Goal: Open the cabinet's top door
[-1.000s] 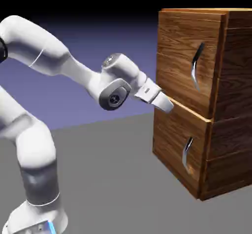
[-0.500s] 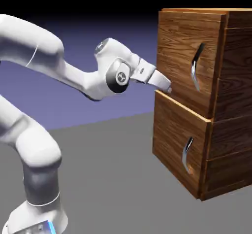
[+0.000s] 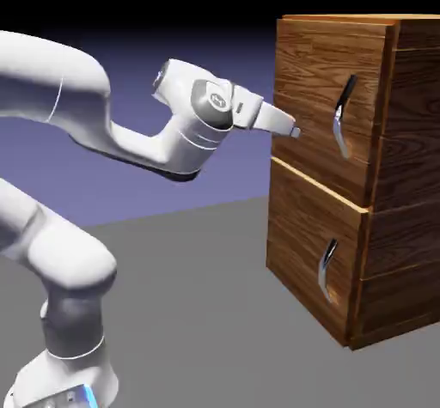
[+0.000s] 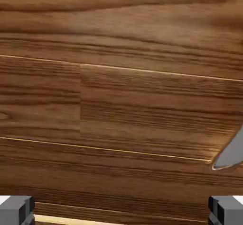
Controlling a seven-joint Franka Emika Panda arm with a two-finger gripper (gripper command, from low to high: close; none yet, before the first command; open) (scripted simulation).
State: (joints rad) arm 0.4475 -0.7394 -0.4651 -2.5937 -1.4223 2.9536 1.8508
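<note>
We see our hand (image 3: 293,131) with its fingers (image 4: 16,209) spread wide apart and gripping nothing, level before the top door (image 3: 322,97), left of its curved handle (image 3: 342,116). The door sits flush in the cabinet (image 3: 404,183) on the table's (image 3: 215,312) right side.

Open air left of the cabinet (image 3: 344,174); top door (image 3: 322,97) flush, blocking ahead of gripper (image 3: 292,130); handle (image 3: 342,114) proud, reachable.
</note>
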